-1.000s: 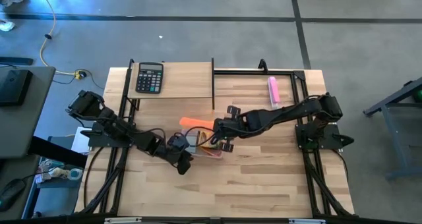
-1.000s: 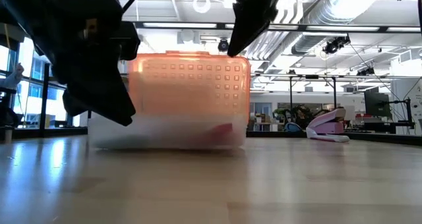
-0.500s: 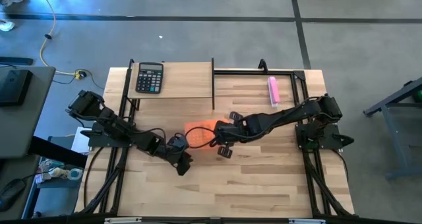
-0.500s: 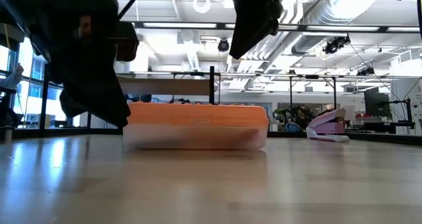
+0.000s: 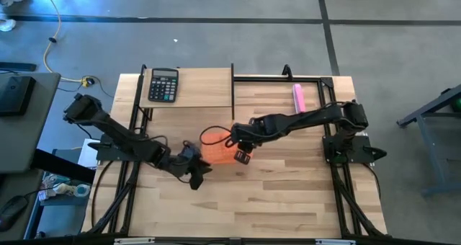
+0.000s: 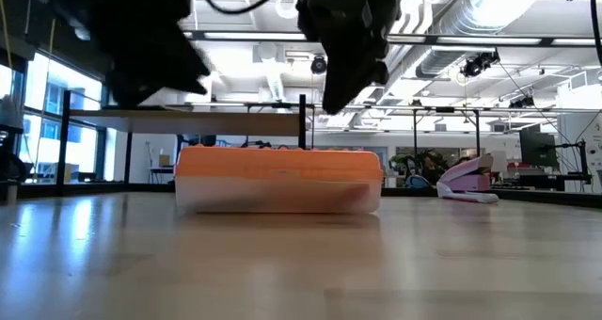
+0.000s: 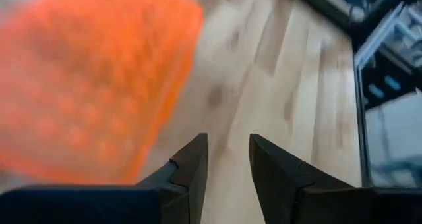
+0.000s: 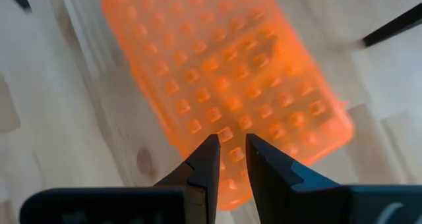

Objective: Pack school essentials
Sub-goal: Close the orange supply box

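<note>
1. High view: a wooden table fills the centre of the frame. An orange box with its lid down lies near the middle of it.
2. The left gripper sits lower left of the box, just beside its lower-left corner. No contact can be confirmed.
3. The right gripper reaches in from the right and sits at the box's right edge.
4. A black calculator lies in the upper left of the table. Its key markings are too small to read.
5. A pink bar lies in the upper right of the table, well apart from the box.
6. Low view: the orange box sits flat on the table left of centre, with an orange lid over a pale, cloudy base. Its contents cannot be made out.
7. The pink bar shows at right of centre, farther back. Both arms hang as dark shapes at the top of the frame, above the box.
8. Left wrist view: the left fingers stand a narrow gap apart with nothing between them. The box fills the upper left of the frame.
9. Right wrist view: the right fingers stand a narrow gap apart and hold nothing. The dimpled lid lies directly beyond the tips.
10. No brand, label or legible writing is visible in any view.
</note>
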